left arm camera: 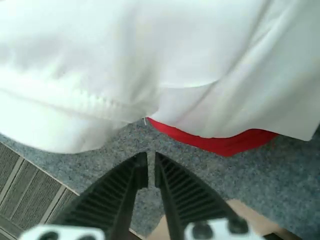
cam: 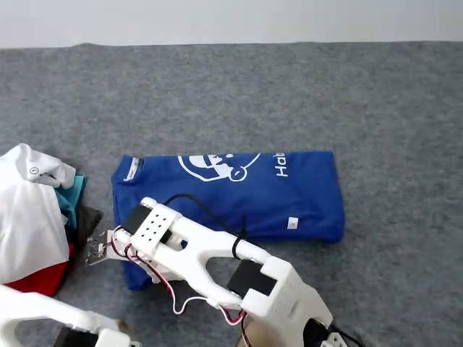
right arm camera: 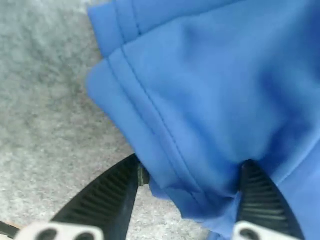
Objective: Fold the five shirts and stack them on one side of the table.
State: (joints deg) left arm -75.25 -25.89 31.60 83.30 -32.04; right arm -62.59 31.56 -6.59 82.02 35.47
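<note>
High view, left to right. A pile of unfolded shirts sits at the left edge of the table [cam: 376,94]: white shirt [cam: 25,217] on top, teal shirt [cam: 71,195] and dark shirt [cam: 88,220] showing at its side, red shirt [cam: 45,280] underneath. The left arm [cam: 43,309] lies low at the near-left corner, close to the pile. Left gripper [left arm camera: 150,159]: jaws together with nothing between them, poised over bare grey surface just beside the white and red hems.

The right arm [cam: 210,253] stretches diagonally from the near right to the near-left corner of the blue shirt [cam: 239,191], with the wrist pitched down. Right gripper [right arm camera: 190,167]: jaws apart, straddling the stitched, doubled edge at that corner. Fabric lies between the fingers but is not pinched. The blue shirt lies flat at mid-table, already narrowed to a long rectangle.

Assessment: the step in hand appears to be taking this corner for the next fold.

Recommendations:
- Close the jaws past the stitch line so that both layers are caught, not the top one alone.
- Lift only enough to clear the cloth below.
- Carry the corner across toward the right-hand end and lay edge on edge before letting go.

Risk: lifting by one corner is likely to drag the rectangle askew. The idle left gripper would be better used on the far-left corner.
</note>
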